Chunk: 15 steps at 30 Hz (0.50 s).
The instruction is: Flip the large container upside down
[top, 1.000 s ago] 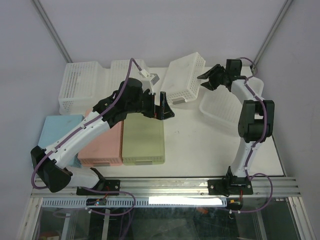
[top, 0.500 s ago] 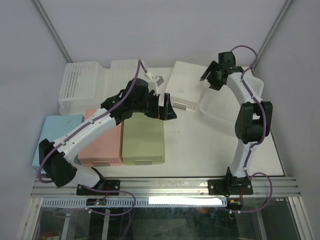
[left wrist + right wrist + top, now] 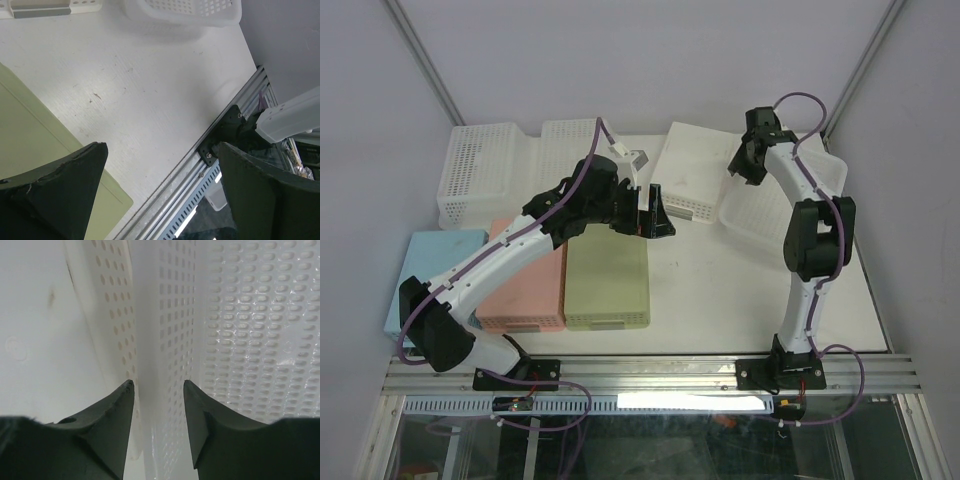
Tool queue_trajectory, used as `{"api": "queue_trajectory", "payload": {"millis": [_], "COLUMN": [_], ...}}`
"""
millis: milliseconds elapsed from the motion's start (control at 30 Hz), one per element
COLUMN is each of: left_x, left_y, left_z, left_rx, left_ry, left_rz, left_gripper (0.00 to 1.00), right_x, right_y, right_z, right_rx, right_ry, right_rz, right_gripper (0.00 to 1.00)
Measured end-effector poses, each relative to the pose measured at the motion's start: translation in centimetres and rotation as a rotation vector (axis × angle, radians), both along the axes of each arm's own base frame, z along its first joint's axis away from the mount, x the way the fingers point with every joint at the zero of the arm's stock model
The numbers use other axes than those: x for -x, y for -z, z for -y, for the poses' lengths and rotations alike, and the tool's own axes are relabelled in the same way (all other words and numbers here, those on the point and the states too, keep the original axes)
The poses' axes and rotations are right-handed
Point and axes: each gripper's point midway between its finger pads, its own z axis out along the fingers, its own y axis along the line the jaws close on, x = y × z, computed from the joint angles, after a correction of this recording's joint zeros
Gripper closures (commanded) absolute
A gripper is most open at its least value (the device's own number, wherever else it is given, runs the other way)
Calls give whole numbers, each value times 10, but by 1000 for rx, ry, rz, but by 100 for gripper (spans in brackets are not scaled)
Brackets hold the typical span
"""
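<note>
- Two fingers of the left gripper (image 3: 161, 150) are spread wide with nothing between them. It hangs above the far right corner of the green bin (image 3: 608, 280) and touches nothing.
- The right gripper (image 3: 157, 385) has its fingers (image 3: 115, 415) parted by a narrow gap, also empty. It is poised over the line where the overturned mesh basket (image 3: 692, 175) meets the large container (image 3: 760, 218).
- The large container sits at the far right of the table (image 3: 720, 290), mouth up, with its perforated base showing. It lies just beside the overturned basket; whether the two touch cannot be told.
- Seen from above, the right arm crosses the middle of the large container and hides part of its base and far rim.
- In the right wrist view, perforated plastic fills nearly everything. It is hard to tell which wall belongs to which tub.
- In the left wrist view, the large container is cut off by the top edge, with only its near wall showing.
</note>
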Motion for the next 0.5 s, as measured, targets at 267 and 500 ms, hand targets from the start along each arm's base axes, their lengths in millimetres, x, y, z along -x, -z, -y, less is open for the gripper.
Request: {"api": "queue_trajectory", "payload": {"millis": [267,500], "left_x": [-1,-1], "left_y": [-2,-2], "left_z": [2,2], "left_rx": [9,9], "left_ry": [1,2], "left_rz": [8,8], "left_gripper": [1,1], "right_x": [3,3], "right_y": [8,13], "right_z": [3,4], "right_rx": [40,47], "right_ry": [-22,-32], "right_rz": [-39,-54], "right_gripper": [50,52]}}
